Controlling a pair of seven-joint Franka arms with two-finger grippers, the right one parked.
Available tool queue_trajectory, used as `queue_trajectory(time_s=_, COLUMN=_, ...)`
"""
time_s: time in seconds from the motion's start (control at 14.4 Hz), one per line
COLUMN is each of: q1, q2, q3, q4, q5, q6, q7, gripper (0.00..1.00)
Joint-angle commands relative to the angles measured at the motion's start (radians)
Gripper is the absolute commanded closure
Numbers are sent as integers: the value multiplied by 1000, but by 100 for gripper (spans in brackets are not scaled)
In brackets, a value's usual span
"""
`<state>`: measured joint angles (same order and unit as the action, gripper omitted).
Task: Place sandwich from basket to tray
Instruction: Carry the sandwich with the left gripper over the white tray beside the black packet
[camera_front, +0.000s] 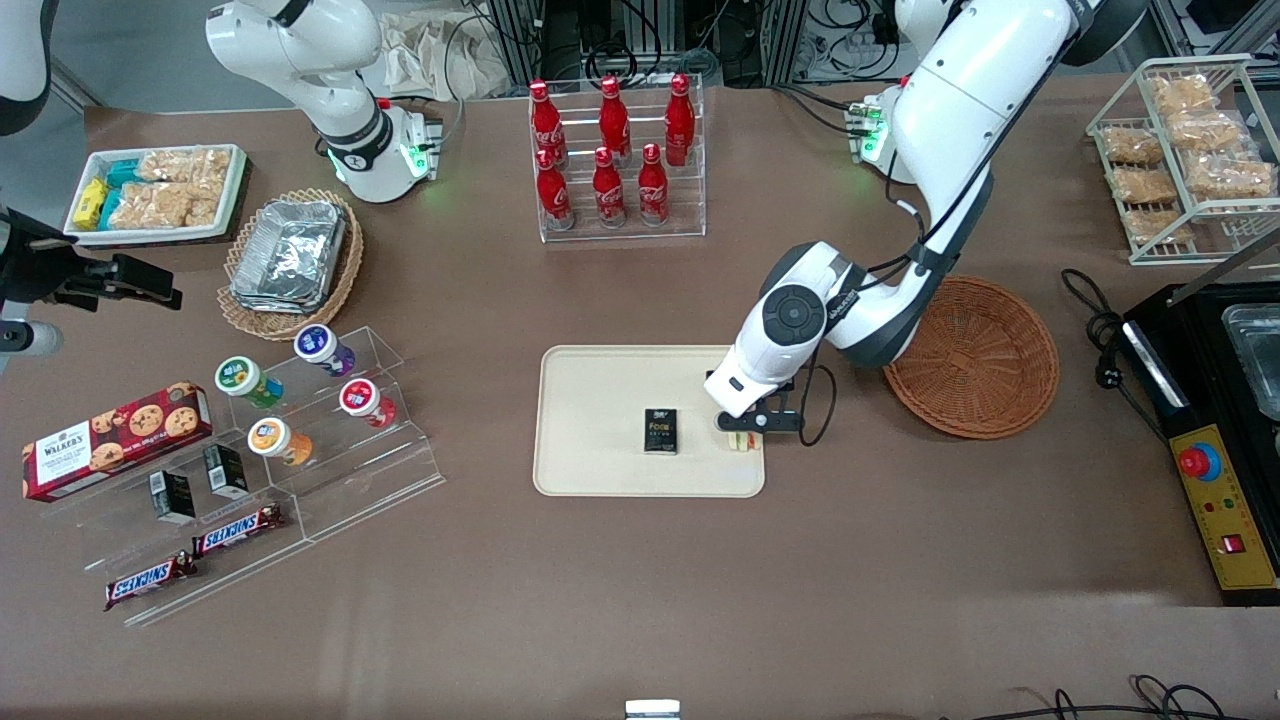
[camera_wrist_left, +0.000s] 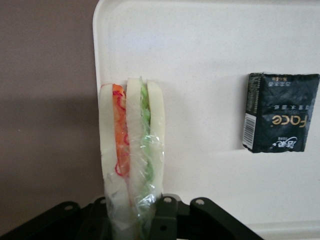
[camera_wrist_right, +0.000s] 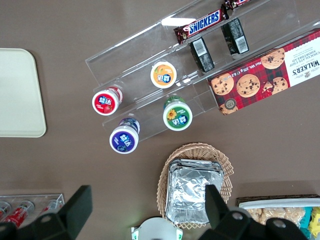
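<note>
The tray (camera_front: 600, 470) lies flat on the brown table (camera_front: 640, 600) near the middle of the front view, and on it a small black box (camera_front: 660, 431) rests roughly at its centre. At about three o'clock from that box, close to the tray's edge toward the working arm's end, stands the sandwich (camera_front: 739, 439), held on its edge with the cut side showing. The reddish-brown basket (camera_front: 985, 365) sits on the table at roughly two o'clock from the tray, well apart from it, partly covered by the arm, and nothing shows in the part of it that can be seen. Toward the parked arm's end, a tan wicker basket (camera_front: 290, 262) holds a stack of silver foil packets (camera_front: 290, 255), and a white tray (camera_front: 155, 195) at about ten o'clock from it carries snack packets. A clear rack (camera_front: 620, 165) at twelve o'clock from the tray holds six red bottles. The gripper (camera_front: 748, 425) hangs low over the tray's edge nearest the basket, and its fingers are closed narrowly on the sandwich; in the wrist view the black fingers (camera_wrist_left: 165, 215) clasp the wrapped wedge (camera_wrist_left: 131, 160) at one end, the red, orange and green layers running away from them, with the box (camera_wrist_left: 280, 119) lying apart on the cream surface (camera_wrist_left: 210, 60).
</note>
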<state>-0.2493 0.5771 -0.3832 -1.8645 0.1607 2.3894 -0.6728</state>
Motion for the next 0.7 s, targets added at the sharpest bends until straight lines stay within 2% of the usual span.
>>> queue_trajectory(time_s=0.0, q1=-13, q2=17, q3=3, q4=30, q5=34, q6=-1, q7=-10, gripper=10)
queue_trajectory(time_s=0.07, q1=-16, q2=21, q3=3, q4=31, q5=40, q6=-1, q7=-11, gripper=1)
queue_trajectory(time_s=0.63, q1=-18, q2=10, q3=4, q4=34, q5=40, q6=-10, q7=-22, gripper=1)
